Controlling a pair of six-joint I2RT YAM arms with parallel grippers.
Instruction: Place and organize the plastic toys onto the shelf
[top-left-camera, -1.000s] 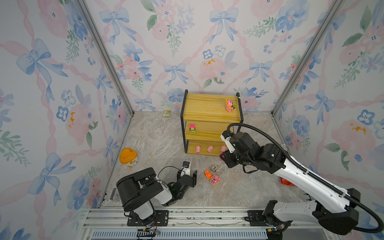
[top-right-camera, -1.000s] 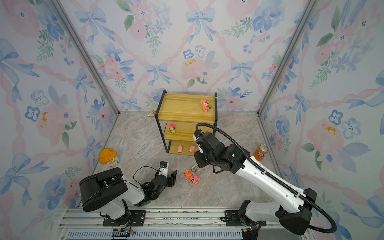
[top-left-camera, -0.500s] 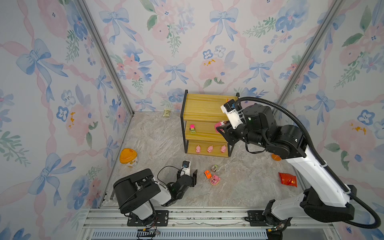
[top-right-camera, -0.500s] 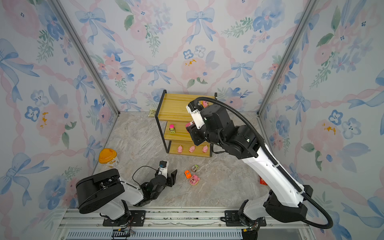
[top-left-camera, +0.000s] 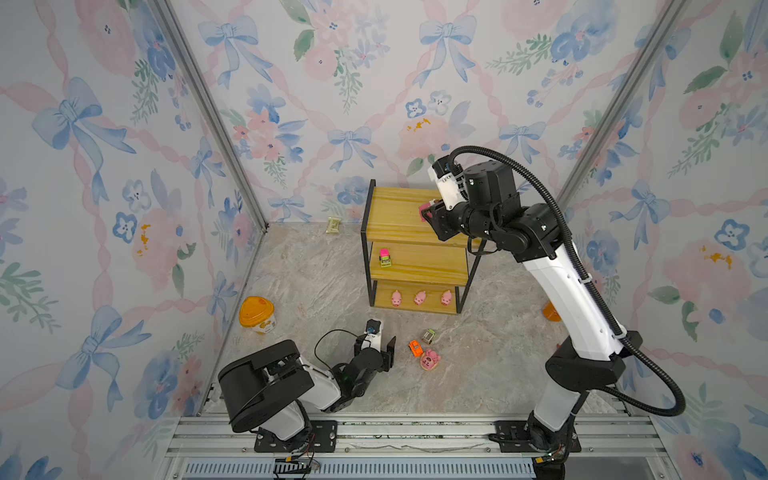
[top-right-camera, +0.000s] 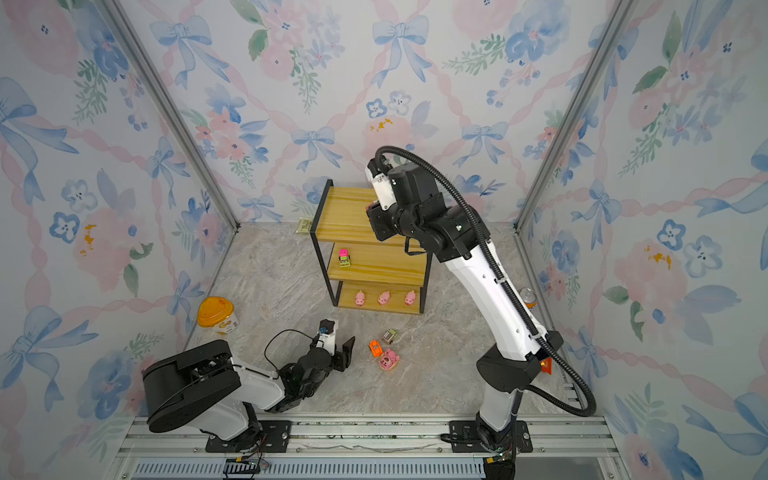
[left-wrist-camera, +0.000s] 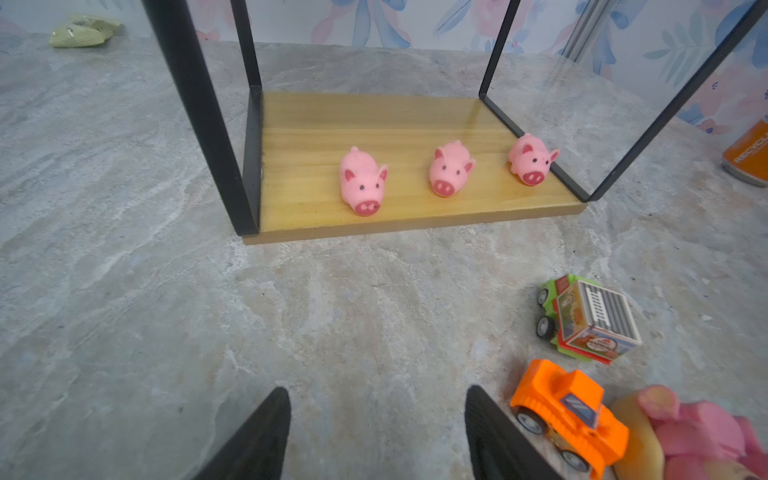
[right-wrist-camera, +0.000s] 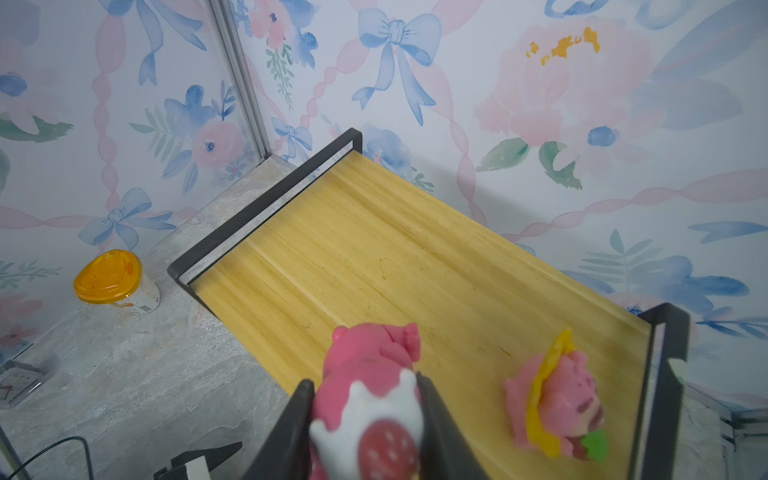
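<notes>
We count three pigs in a row on the bottom board of the shelf. There are three cars: the pink-green car on the middle board, the orange car and the grey-green car on the floor at six o'clock of the shelf. Of three figurines, the floor figurine lies beside the orange car and the shelf figurine rests on the top board. The held figurine is clamped in the right gripper over that board, the arm raised, its wrist entering from three o'clock. The left gripper hangs low at nine o'clock of the orange car, jaws apart, empty.
</notes>
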